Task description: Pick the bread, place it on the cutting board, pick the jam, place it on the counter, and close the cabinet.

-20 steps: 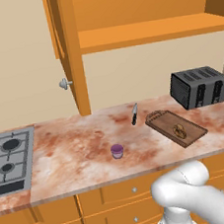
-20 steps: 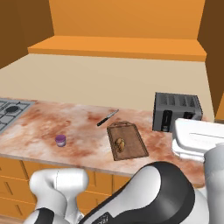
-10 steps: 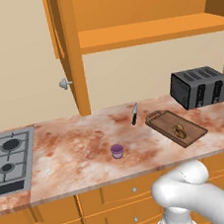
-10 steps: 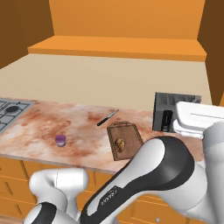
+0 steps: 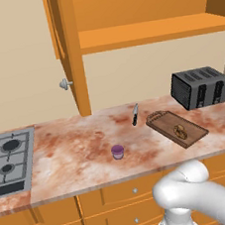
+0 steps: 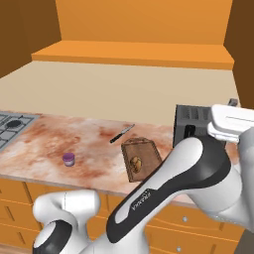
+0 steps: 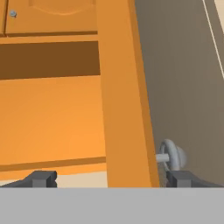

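Note:
The bread (image 5: 180, 131) (image 6: 135, 162) lies on the dark cutting board (image 5: 161, 121) (image 6: 147, 149). On the marbled counter (image 5: 74, 149) (image 6: 44, 139) the purple jam (image 5: 118, 152) (image 6: 69, 158) stands upright, left of the board. The cabinet (image 5: 137, 11) (image 6: 144, 30) stands open, its left door (image 5: 69, 50) edge-on with a round knob (image 5: 65, 84). In the hand view my gripper (image 7: 113, 178) is open. Its fingertips (image 7: 43, 178) stand wide apart on either side of an orange door edge (image 7: 124, 96), and a silver knob (image 7: 170, 155) sits close to the right tip.
A black toaster (image 5: 200, 87) (image 6: 191, 124) stands at the right of the counter behind the board. A knife (image 5: 135, 114) (image 6: 121, 134) lies between the jam and the wall. The grey hob (image 5: 8, 160) (image 6: 12, 124) is at the far left. Orange drawers (image 5: 110, 199) run below.
In the right base view the arm has lifted and its white hand has risen at the far right. Bread, jam and board have not moved.

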